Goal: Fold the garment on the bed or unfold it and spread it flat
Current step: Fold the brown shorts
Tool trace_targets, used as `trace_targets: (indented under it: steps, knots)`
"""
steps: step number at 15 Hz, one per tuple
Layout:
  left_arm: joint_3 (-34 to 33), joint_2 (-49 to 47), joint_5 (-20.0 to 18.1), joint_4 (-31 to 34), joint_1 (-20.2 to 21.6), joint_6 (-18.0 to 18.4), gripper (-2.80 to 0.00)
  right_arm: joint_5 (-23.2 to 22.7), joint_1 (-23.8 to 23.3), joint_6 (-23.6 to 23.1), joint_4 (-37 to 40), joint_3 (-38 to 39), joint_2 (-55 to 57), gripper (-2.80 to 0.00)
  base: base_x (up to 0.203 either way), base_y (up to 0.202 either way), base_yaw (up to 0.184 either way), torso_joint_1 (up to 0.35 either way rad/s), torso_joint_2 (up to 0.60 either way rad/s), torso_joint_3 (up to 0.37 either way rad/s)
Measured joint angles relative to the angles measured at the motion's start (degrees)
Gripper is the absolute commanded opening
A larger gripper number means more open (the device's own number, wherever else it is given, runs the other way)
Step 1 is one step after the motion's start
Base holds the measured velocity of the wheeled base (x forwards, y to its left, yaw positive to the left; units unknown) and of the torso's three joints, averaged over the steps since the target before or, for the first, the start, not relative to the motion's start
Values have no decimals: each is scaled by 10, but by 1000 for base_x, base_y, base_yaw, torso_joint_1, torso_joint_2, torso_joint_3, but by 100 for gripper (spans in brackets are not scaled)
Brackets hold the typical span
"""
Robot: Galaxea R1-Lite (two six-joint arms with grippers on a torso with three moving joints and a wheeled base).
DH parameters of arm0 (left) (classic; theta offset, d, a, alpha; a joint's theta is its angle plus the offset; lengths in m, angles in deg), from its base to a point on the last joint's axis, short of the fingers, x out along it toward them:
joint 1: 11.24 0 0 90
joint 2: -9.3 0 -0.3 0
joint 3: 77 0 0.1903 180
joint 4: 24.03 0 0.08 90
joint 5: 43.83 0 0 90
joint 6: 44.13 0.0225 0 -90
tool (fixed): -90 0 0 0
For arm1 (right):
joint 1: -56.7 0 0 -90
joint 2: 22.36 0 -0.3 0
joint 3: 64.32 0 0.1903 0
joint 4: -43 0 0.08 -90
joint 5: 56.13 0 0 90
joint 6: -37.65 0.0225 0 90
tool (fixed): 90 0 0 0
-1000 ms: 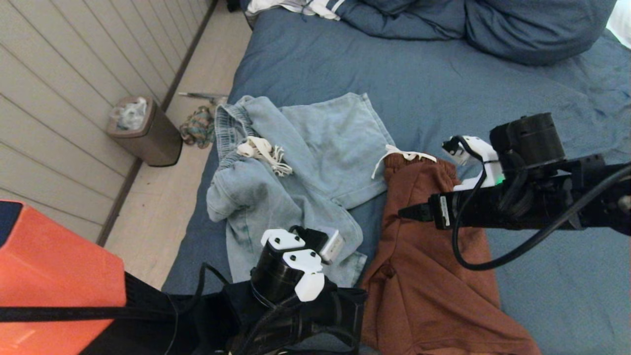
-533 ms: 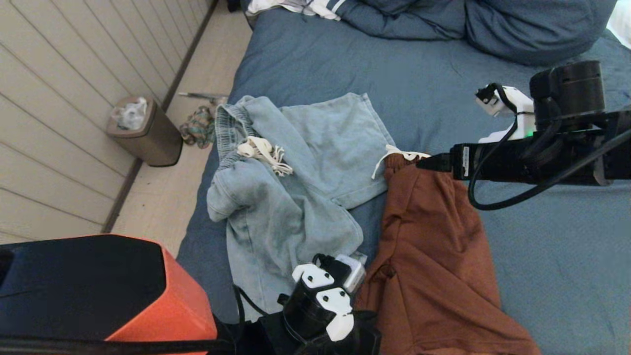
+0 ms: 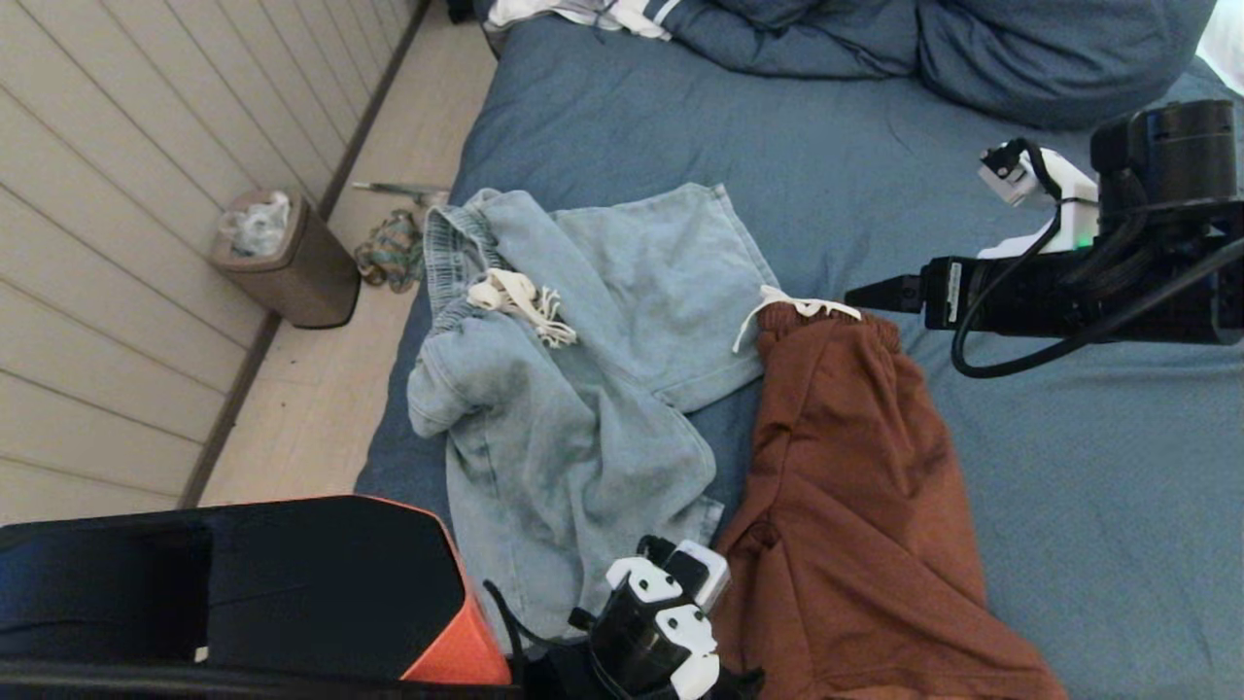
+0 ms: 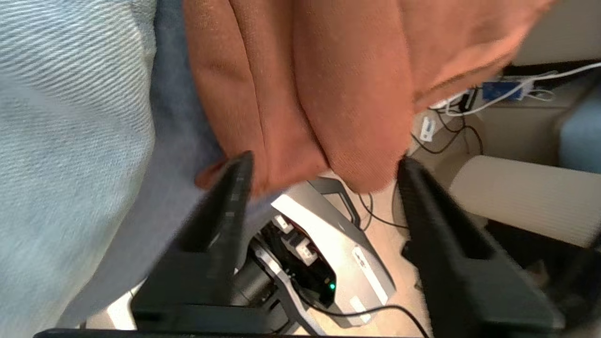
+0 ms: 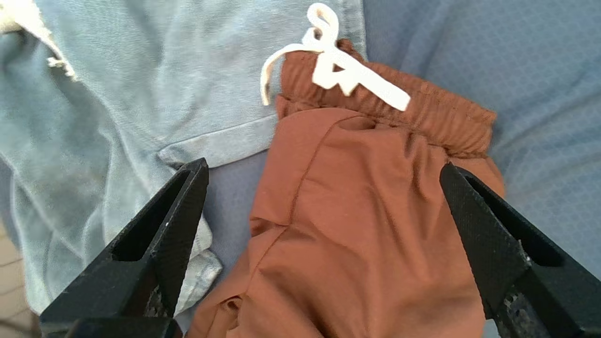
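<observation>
Gaping L claw (image 4: pixel 324 164) by rust shorts (image 3: pixel 855 506) hem, R claw (image 5: pixel 324 173) wide, empty

Blurred in the left wrist view: rust-brown cotton shorts (image 4: pixel 328 84). Cut off at head view's top edge: bunched slate-blue duvet (image 3: pixel 972 53); white striped cloth (image 3: pixel 583 12).

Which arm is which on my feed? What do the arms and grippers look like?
The right arm is black, the left black and orange-red. The right gripper has matte black wedge-shaped fingers, a white bracket, a green light and a looping black cable. The left gripper has matching fingers, with white plates on its wrist.
</observation>
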Motion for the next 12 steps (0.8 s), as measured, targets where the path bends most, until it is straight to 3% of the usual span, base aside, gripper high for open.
trace_targets:
  steps: [7, 12]
  knots:
    - [62, -65, 38, 1, 3, 9, 0, -16, -14, 0, 0, 0, -16, 0, 0, 0, 0, 0, 0, 0]
    - [7, -21, 37, -27, 33, 15, 0, -16, -24, -3, 0, 1, -17, 0, 0, 0, 0, 0, 0, 0]
